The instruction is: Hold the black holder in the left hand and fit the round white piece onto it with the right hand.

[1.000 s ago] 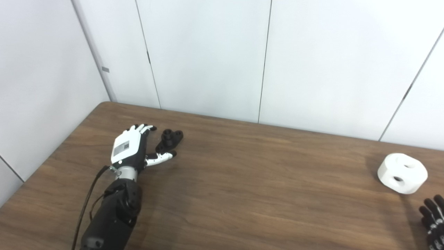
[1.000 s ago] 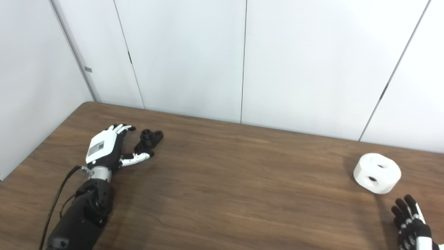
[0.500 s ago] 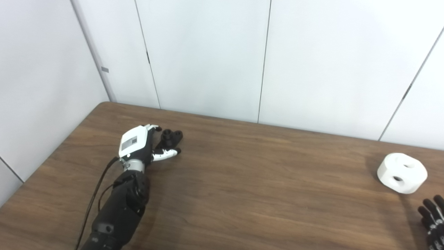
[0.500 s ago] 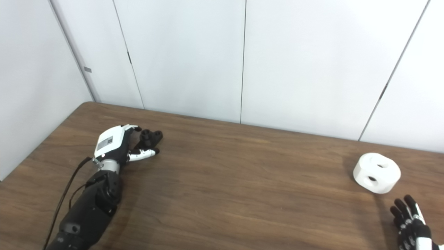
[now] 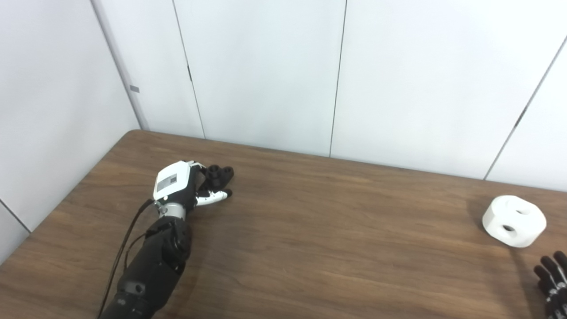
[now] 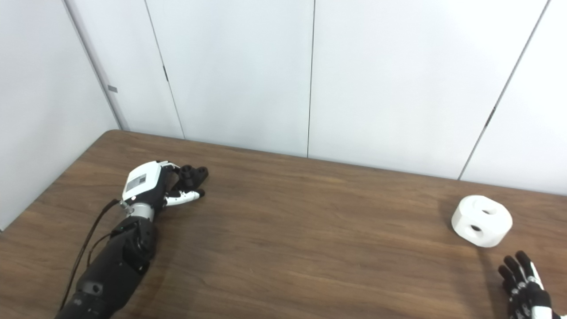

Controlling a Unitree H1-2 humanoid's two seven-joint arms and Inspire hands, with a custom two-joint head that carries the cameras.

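The black holder (image 5: 220,172) lies on the brown table (image 5: 310,230) at the far left, its near end hidden behind my left hand (image 5: 178,187). That hand lies against the holder's left side. Its fingers reach over the holder, out of sight behind the white back of the hand, and its thumb sticks out along the holder's near side. The holder rests on the wood. The round white piece (image 5: 514,220), with two holes showing, sits at the far right. My right hand (image 6: 525,285) is low in the right corner, just short of the piece, fingers spread and holding nothing.
White wall panels (image 5: 266,71) stand close behind the table's back edge and along its left side. A thin black cable (image 5: 124,241) runs along my left forearm.
My left hand has slid forward and right onto the holder and tilted over it, with the thumb drawn in along its near side. The right hand has sunk slightly lower in the corner.
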